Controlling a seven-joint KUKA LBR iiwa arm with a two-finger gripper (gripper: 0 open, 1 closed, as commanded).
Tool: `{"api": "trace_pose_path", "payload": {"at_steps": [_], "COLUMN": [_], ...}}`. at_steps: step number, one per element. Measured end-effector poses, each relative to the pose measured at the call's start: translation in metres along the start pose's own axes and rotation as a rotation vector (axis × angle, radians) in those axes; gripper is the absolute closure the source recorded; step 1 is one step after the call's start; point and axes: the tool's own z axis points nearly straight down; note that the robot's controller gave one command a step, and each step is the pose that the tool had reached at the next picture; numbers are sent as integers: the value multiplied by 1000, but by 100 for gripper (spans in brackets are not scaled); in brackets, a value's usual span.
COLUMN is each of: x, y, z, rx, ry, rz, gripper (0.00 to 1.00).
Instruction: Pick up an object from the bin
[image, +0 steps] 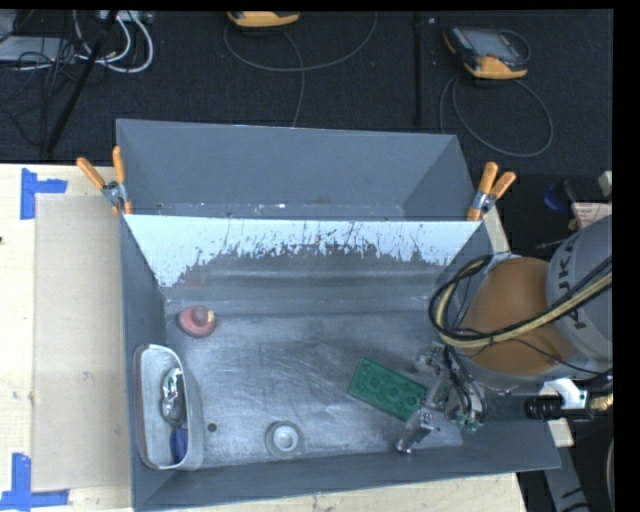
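Jaws — just beside green studded plate (386, 387).

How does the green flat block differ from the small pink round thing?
The green block is flat, rectangular and larger; the pink round thing is small and knob-like. The green block lies beside the gripper; the pink round thing sits far off, near the view's left wall. Both lie loose on the bin floor.

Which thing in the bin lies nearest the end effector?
The green flat plate beside the end effector; silver disc, pink knob and clear packet lie farther left.
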Motion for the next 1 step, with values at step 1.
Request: {"api": "trace_pose_path", "payload": {"at_steps": [1], "x": [-1], "y": [0], "z": [-1], "rx": [1], "ry": [5], "rz": [-2], "gripper": [0]}}
